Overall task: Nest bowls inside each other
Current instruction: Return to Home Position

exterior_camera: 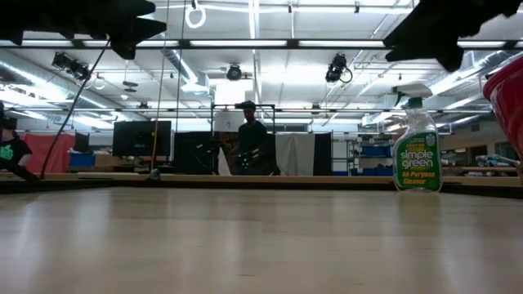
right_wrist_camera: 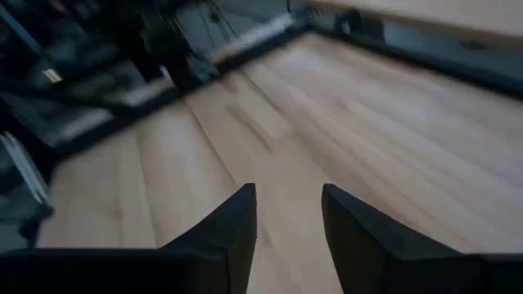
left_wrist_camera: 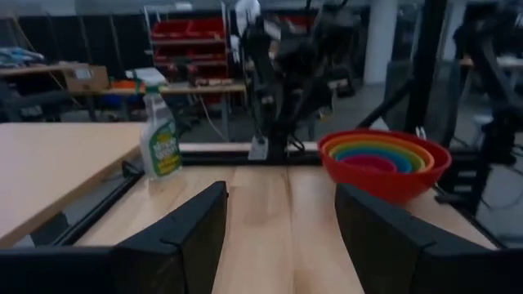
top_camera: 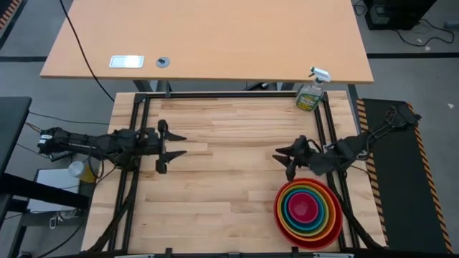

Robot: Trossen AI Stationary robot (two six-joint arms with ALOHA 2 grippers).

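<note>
The bowls point(top_camera: 308, 213) stand nested at the table's near right: red outermost, then orange, lime green and blue rings, with a magenta pink one in the middle. They rest bottom down on the wood, also seen as the bowls point(left_wrist_camera: 382, 162) from the left wrist. My right gripper point(top_camera: 283, 162) hangs just above and to the far left of them, fingers apart, with nothing between them. My left gripper point(top_camera: 179, 144) stands open at the table's left side, pointing level toward the right.
A green spray bottle point(top_camera: 310, 93) stands at the table's far right corner, also seen as the spray bottle point(exterior_camera: 417, 147) in the low view. A black frame rail point(top_camera: 229, 94) runs round the table. Bare wood lies between the two grippers.
</note>
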